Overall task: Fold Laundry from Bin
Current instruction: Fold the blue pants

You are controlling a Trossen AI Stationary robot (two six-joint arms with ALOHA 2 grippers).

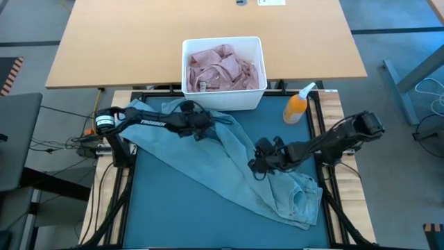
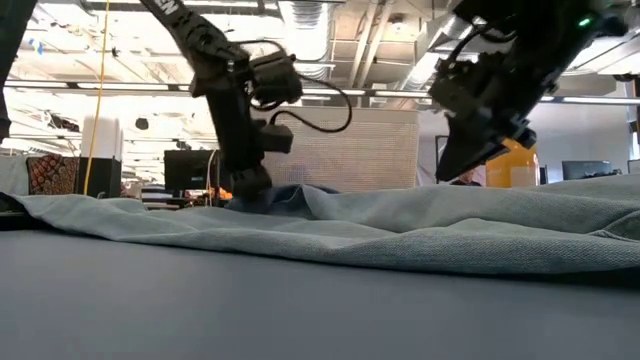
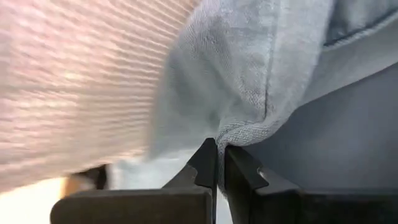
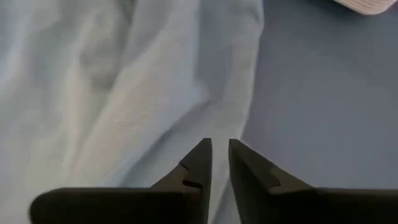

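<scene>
Light blue denim jeans [image 1: 222, 156] lie spread slantwise on the teal mat [image 1: 180, 208], from the far left toward the near right. My left gripper [image 1: 206, 132] is at their far part, shut on the denim; the low view shows its tips [image 2: 250, 195] down at the cloth. My right gripper [image 1: 255, 165] hovers over the middle of the jeans, its fingers [image 4: 202, 155] a narrow gap apart with nothing between them, clear above the cloth [image 2: 465, 165]. Pink garments [image 1: 222, 66] fill the white bin [image 1: 222, 99] behind the mat. My left gripper pinches a thick, stitched edge of the jeans [image 3: 239, 132] between its two fingers [image 3: 205, 162]. It comes slanting down from the table's left side. The denim bunches into a small peak at the fingertips, and the rest of the jeans lies on the mat.
An orange spray bottle [image 1: 298, 105] stands at the mat's far right corner, beside the bin. Bare mat shows at the near left [image 1: 166, 215] and to the right of the jeans [image 4: 323, 93]. A wooden table [image 1: 104, 48] lies beyond the bin.
</scene>
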